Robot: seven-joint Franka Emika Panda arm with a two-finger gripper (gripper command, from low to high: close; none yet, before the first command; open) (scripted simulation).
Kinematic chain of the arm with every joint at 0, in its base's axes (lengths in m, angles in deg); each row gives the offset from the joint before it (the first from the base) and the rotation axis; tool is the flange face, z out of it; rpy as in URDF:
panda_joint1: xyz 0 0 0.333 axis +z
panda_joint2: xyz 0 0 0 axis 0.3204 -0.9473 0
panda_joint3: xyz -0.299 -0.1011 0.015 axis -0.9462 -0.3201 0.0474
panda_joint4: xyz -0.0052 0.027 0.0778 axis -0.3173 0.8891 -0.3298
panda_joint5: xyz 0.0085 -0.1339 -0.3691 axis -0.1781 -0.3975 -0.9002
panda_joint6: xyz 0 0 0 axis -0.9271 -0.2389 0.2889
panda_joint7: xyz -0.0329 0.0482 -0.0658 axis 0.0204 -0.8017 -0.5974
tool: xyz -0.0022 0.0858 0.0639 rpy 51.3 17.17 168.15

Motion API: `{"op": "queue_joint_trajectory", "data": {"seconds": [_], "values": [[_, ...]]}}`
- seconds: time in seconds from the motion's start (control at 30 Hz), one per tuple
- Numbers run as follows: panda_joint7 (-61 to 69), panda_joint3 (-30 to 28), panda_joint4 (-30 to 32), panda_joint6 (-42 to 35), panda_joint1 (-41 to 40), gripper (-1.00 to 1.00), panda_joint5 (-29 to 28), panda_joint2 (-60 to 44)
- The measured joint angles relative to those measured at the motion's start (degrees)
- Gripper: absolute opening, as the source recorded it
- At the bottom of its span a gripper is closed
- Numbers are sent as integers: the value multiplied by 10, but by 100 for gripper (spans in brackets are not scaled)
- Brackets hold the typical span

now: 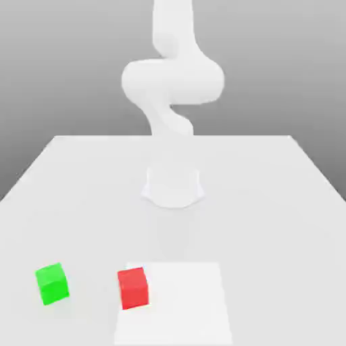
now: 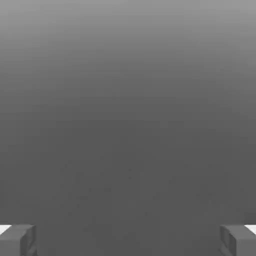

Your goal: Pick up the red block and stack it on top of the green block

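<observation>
The small red cube block [image 1: 133, 288] stands on the white table [image 1: 270, 203], near its front edge, touching the left border of a brighter white square patch [image 1: 182, 304]. The small green cube block [image 1: 52, 283] stands well apart from it, toward the exterior view's left. The white robot arm [image 1: 172, 81] rises at the far side. In the hand view the gripper [image 2: 128, 240] has its two grey fingertips [image 2: 17, 239] spread wide, holding nothing.
</observation>
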Motion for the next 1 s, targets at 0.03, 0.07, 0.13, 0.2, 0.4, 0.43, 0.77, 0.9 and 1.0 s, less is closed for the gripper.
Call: {"op": "queue_joint_trajectory", "data": {"seconds": [0.03,0.07,0.13,0.2,0.4,0.43,0.77,0.9,1.0], "values": [[10,-4,11,12,0,0,-4,-23],[20,-8,21,24,0,0,-8,-45],[39,-18,41,47,0,0,-14,-87],[59,-28,61,70,0,0,-20,-129],[126,-59,121,137,0,0,-24,-253],[139,-65,130,149,0,0,-22,-274],[277,-67,201,275,-25,0,43,-483],[301,-38,191,341,-47,-100,73,-561],[301,-38,191,341,-47,-100,73,-561]]}}
